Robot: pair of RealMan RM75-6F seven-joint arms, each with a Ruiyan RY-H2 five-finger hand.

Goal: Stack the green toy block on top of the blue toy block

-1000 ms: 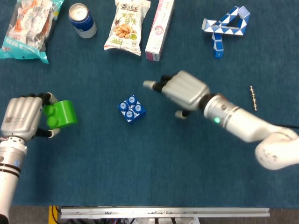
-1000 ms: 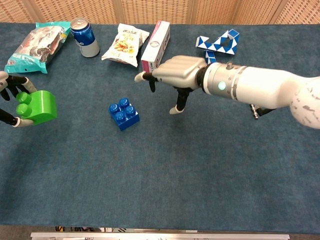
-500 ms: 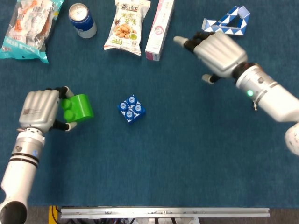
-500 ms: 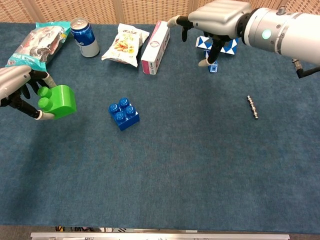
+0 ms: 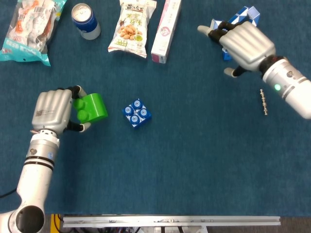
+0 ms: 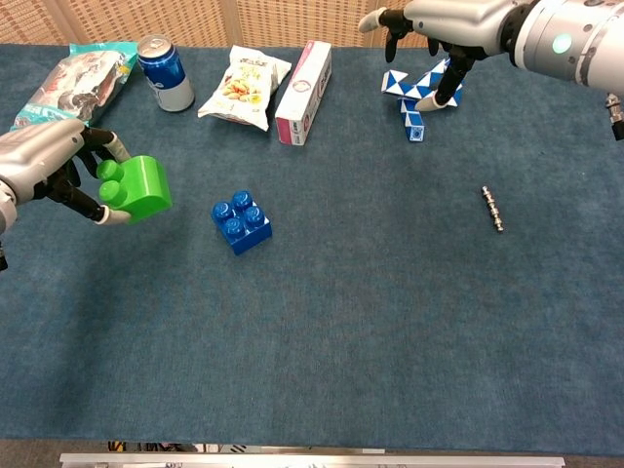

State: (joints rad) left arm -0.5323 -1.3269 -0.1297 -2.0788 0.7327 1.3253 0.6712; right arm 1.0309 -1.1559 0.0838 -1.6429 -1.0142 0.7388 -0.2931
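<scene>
A bright green block, studs turned sideways, is pinched by the left hand, at nine o'clock of the blue block. The right hand is spread.

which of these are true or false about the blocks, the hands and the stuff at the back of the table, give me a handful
1. The left hand holds the green block. True.
2. The green block already sits on the blue block. False: it is in the left hand, apart from the blue block, which lies alone on the table.
3. The right hand holds the blue block. False: it holds nothing, fingers apart, up by the blue and white twist puzzle.
4. A soda can stands upright near the table's far edge. True.
5. The nut packet lies between the can and the pink box. True.
</scene>
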